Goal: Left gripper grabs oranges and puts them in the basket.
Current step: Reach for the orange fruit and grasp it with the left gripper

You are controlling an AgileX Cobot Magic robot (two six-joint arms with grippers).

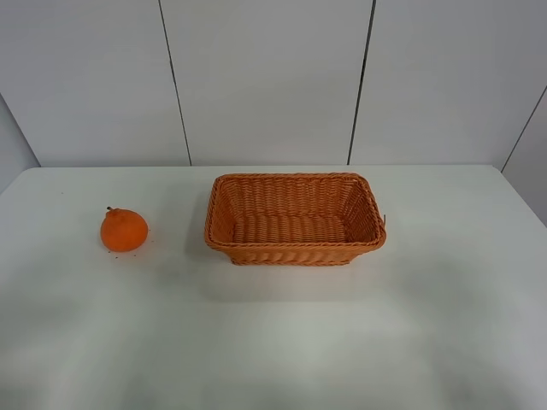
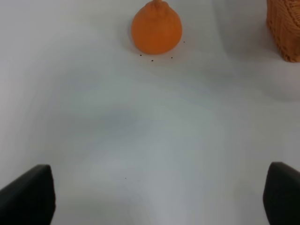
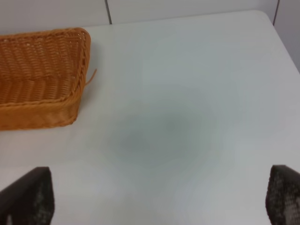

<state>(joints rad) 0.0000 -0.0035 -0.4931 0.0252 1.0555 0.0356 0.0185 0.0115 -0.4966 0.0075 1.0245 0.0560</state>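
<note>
The orange sits on the white table, left of the wicker basket, stem knob up. The basket is empty. In the left wrist view the orange lies well ahead of my left gripper, whose black fingertips stand wide apart over bare table; a corner of the basket shows at the frame edge. My right gripper is open too, fingertips far apart, with the basket off to one side. Neither arm shows in the exterior high view.
The white table spreads around both objects. Small dark specks lie on the table by the orange. Grey wall panels stand behind the table's far edge.
</note>
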